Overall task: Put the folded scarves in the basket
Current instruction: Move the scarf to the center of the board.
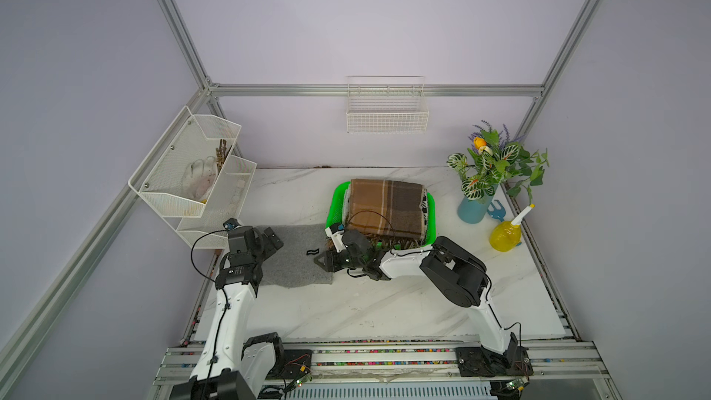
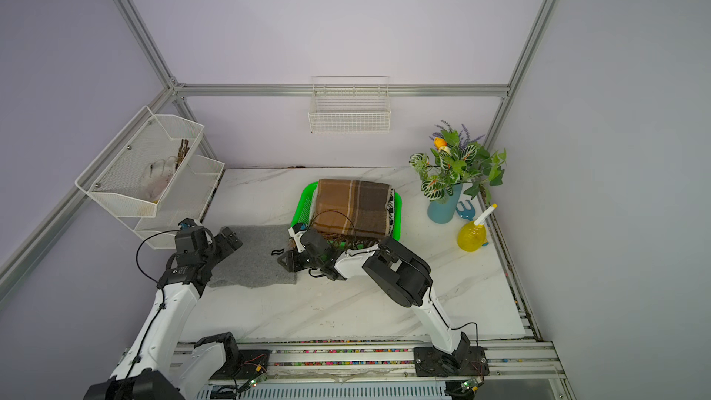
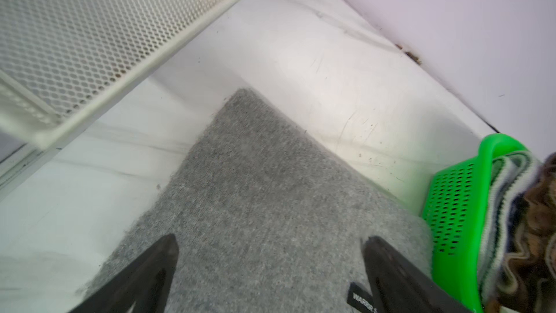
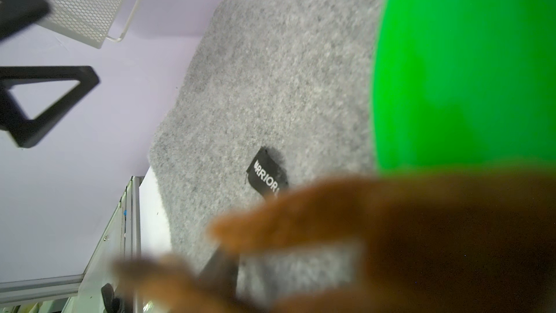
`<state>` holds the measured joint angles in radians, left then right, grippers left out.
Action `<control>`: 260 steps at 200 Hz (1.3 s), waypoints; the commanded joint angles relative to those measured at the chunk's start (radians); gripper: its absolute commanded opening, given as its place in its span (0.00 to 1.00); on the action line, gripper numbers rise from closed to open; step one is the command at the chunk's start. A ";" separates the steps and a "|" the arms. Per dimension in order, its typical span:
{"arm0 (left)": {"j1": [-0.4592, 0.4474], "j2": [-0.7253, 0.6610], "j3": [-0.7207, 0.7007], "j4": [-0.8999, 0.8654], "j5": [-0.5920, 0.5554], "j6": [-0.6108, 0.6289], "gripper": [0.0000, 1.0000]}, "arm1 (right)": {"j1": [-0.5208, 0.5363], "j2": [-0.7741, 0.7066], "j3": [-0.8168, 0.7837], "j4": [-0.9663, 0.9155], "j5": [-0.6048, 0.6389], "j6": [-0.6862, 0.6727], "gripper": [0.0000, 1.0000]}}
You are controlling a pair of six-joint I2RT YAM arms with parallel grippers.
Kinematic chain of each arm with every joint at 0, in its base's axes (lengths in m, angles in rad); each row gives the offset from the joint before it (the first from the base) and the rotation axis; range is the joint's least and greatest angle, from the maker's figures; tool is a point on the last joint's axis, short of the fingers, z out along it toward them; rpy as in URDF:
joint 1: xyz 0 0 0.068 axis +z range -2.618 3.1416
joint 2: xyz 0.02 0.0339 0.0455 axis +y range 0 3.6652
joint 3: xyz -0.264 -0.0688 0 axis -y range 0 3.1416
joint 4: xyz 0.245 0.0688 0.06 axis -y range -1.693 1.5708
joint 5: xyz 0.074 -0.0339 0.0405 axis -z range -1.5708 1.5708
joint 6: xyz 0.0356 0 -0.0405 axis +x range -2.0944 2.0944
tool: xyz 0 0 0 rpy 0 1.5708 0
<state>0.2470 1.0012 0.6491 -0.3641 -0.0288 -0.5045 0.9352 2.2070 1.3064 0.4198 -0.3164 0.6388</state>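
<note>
In the bright green perforated plastic basket on the white marble counter — the folded brown plaid scarf, lying flat.
Its fringe spills over the near rim beside the right fingers, whose grip cannot be told; best to tuck it in and back out without snagging — the left fingers gape empty over the grey felt mat.

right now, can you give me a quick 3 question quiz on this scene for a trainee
1. True or false: the scarf lies in the basket.
2. The left gripper is: A open, B shut on the scarf, C out of view.
3. What colour is the mat below it?
Key: 1 true; 2 A; 3 grey.
</note>
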 commanded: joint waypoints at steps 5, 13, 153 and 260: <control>0.053 0.067 0.052 0.028 0.111 0.089 1.00 | -0.009 0.055 0.003 -0.045 -0.063 0.003 0.45; 0.064 0.090 0.075 0.003 0.107 0.108 1.00 | -0.009 0.055 0.000 -0.036 -0.074 0.001 0.45; 0.237 0.471 0.244 -0.075 0.373 0.362 1.00 | -0.030 0.044 -0.004 -0.053 -0.124 -0.083 0.47; 0.074 0.250 -0.033 0.128 0.009 0.259 1.00 | -0.061 0.034 -0.052 0.010 -0.167 -0.070 0.47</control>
<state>0.3580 1.2686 0.7040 -0.2314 -0.0162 -0.2691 0.8936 2.2169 1.2831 0.4728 -0.4911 0.5484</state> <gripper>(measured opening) 0.997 0.474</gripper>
